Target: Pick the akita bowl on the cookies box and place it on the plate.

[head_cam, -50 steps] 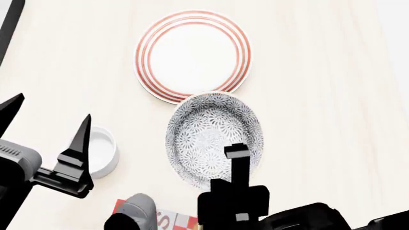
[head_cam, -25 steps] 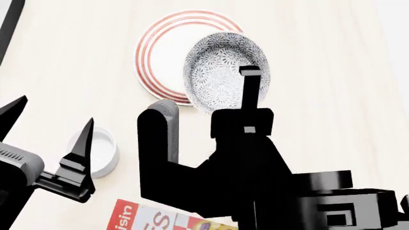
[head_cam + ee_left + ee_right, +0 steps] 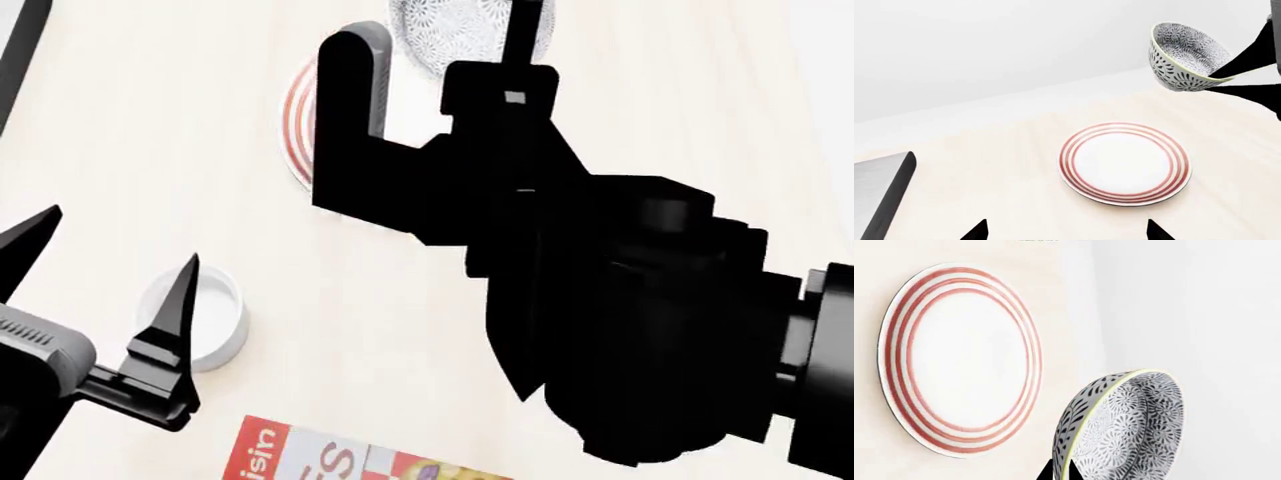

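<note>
The akita bowl hangs tilted in the air, above the far side of the plate. My right gripper is shut on its rim, one finger inside and one outside. In the head view the bowl shows at the top edge, and my right arm hides most of the plate. The red-ringed plate lies bare on the table. A corner of the cookies box shows at the near edge with nothing on it. My left gripper is open over the table beside a white cup.
A small plain white cup stands next to my left gripper's inner finger. A dark grey slab lies at the table's left edge. My right arm spans the middle of the head view.
My right arm has carried the bowl away from me, from beside the plate's near edge to above its far side. The left arm has stayed put.
</note>
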Motion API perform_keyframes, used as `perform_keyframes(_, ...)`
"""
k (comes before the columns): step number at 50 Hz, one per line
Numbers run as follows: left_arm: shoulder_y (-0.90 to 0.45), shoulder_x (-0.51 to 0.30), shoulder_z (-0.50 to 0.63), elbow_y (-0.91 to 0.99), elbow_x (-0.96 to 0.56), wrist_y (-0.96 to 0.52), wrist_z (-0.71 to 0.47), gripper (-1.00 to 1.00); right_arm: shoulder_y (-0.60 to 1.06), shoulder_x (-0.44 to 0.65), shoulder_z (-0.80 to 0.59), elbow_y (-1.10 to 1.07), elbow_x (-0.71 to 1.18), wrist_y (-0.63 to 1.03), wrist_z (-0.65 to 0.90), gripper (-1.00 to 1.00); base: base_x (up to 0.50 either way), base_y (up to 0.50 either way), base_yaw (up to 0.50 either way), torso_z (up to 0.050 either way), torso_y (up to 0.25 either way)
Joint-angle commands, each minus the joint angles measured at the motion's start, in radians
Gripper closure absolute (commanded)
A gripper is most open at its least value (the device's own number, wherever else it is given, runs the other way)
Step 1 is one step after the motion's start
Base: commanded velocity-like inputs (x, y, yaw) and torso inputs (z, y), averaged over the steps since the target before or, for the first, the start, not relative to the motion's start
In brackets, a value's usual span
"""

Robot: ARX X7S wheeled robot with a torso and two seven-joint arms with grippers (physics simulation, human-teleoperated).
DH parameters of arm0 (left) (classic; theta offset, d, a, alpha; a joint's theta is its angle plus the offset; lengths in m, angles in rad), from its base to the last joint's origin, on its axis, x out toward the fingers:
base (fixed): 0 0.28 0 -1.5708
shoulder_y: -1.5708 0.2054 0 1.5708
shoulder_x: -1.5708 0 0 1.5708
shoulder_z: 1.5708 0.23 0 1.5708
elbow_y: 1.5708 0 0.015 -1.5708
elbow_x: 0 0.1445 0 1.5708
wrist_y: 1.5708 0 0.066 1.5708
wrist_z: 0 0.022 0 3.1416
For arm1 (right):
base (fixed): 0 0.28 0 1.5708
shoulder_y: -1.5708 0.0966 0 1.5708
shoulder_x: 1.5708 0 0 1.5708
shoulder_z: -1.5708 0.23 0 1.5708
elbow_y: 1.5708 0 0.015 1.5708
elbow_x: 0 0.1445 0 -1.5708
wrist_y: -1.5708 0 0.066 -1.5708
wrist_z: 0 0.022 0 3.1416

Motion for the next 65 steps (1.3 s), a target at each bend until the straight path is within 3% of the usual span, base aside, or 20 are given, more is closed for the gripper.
perform_keyframes(1,0.009,0.017,-0.016,0.000,0.025,0.019,0.035,-1.00,-0.038,-0.102,0.026,0.262,-0.143,-0.143,-0.099,1.00,0.00,0.00,0.00,0.000,0.000)
perform_keyframes(36,0.006,0.012,-0.006,0.001,0.041,0.039,0.029,-1.00,-0.208,-0.312,0.027,0.731,-0.231,-0.424,-0.216,1.00,0.00,0.00,0.00,0.000,0.000)
perform_keyframes(55,0.039,-0.002,-0.016,-0.010,0.040,0.122,0.071,-1.00,-0.324,-0.445,0.033,1.089,-0.281,-0.607,-0.270,1.00,0.00,0.00,0.00,0.000,0.001)
perform_keyframes(65,0.047,-0.005,-0.014,-0.017,0.051,0.153,0.081,-1.00,-0.312,-0.418,0.023,1.020,-0.295,-0.569,-0.270,1.00,0.00,0.00,0.00,0.008,-0.150)
